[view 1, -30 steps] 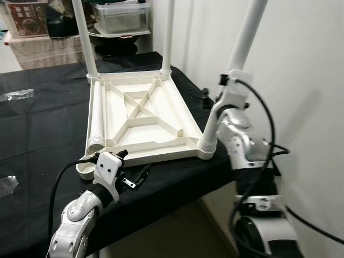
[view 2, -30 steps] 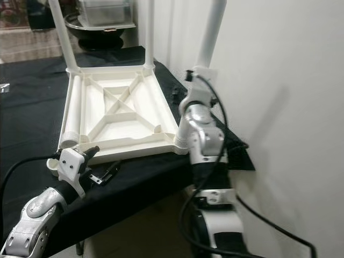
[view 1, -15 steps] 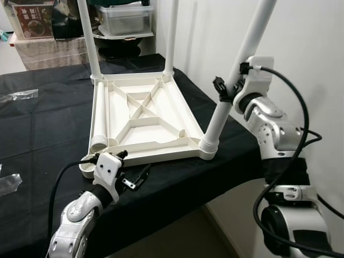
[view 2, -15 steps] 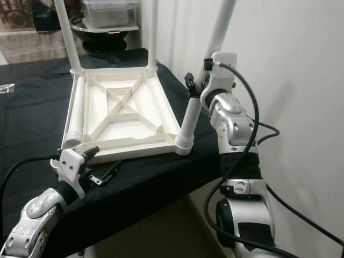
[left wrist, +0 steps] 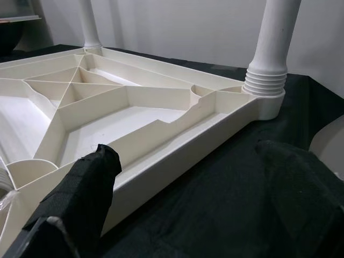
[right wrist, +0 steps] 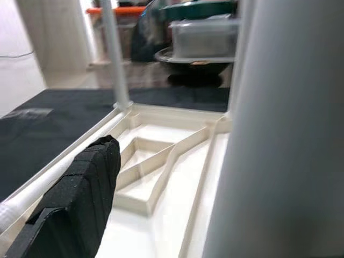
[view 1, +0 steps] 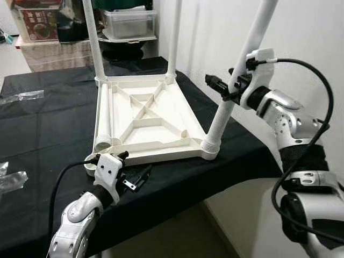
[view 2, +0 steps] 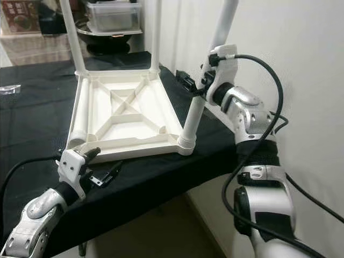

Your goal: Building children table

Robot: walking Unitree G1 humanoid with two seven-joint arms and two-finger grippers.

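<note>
My right tool (view 1: 224, 91) is open around the near-corner leg (view 1: 231, 94) of the upturned white tabletop (view 1: 145, 121) lying on the black-draped table (view 1: 48, 123), and a sideways pull could tilt the leg in its socket or drag the tabletop off the edge.

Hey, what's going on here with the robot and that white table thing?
The robot is putting together a small white table, which lies upside down on a black-covered table. Three legs stand in their corner sockets. The right gripper is at the near right leg, partway up. A fourth leg lies inside the frame along its left side. The left gripper rests open on the cloth by the near left corner.
</note>
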